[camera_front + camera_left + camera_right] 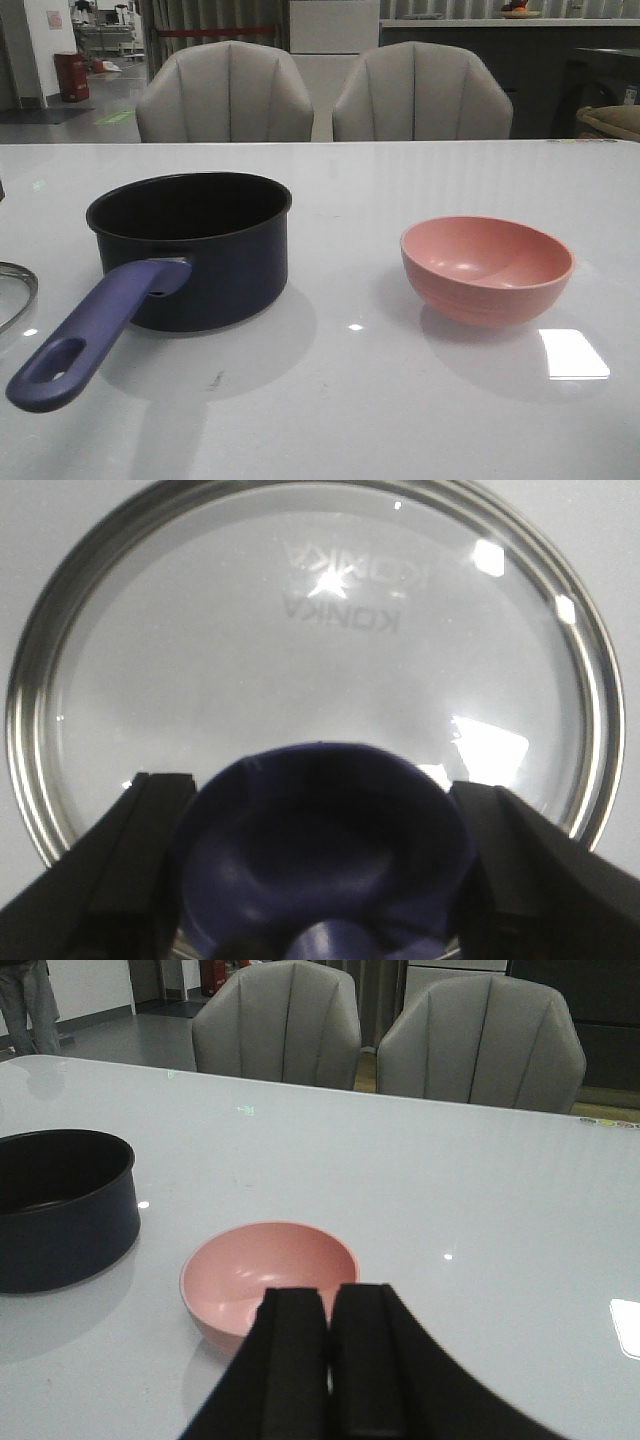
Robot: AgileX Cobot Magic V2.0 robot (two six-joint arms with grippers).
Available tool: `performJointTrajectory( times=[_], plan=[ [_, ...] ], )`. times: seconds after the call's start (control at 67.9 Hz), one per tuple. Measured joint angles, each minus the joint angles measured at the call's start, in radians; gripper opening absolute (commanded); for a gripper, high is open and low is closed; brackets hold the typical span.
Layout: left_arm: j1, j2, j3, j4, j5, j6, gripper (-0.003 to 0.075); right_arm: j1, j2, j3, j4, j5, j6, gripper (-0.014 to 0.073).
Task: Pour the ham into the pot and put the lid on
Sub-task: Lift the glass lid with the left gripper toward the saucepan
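Note:
The navy pot (195,250) stands at the left of the table, its purple-blue handle (90,335) pointing to the front; it also shows in the right wrist view (60,1210). Its inside is dark and no ham shows. The pink bowl (487,265) at the right is empty. The clear glass lid (300,660) lies flat, and only its rim (14,290) shows at the front view's left edge. My left gripper (320,790) is shut on the lid's dark blue knob (320,850). My right gripper (328,1295) is shut and empty, well back from the bowl (265,1270).
Two grey chairs (225,95) stand behind the table's far edge. The white table (350,400) reflects lights near the bowl.

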Motion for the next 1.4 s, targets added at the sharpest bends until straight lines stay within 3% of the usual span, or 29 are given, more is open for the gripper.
performJointTrajectory(
  times=[0.383, 0.751, 1.223, 1.4],
  plan=[
    [0.000, 0.000, -0.021, -0.002, -0.009, 0.000, 0.0240, 0.000, 0.000, 0.000, 0.000, 0.000, 0.000, 0.0161],
    [-0.019, -0.069, -0.156, 0.003, 0.050, 0.058, 0.0240, 0.000, 0.000, 0.000, 0.000, -0.002, 0.000, 0.0161],
    [-0.355, -0.038, -0.492, -0.009, 0.231, 0.181, 0.0239, 0.000, 0.000, 0.000, 0.000, -0.002, 0.000, 0.0161],
    [-0.428, 0.033, -0.563, -0.013, 0.280, 0.185, 0.0239, 0.000, 0.000, 0.000, 0.000, -0.002, 0.000, 0.0161]
  ],
)
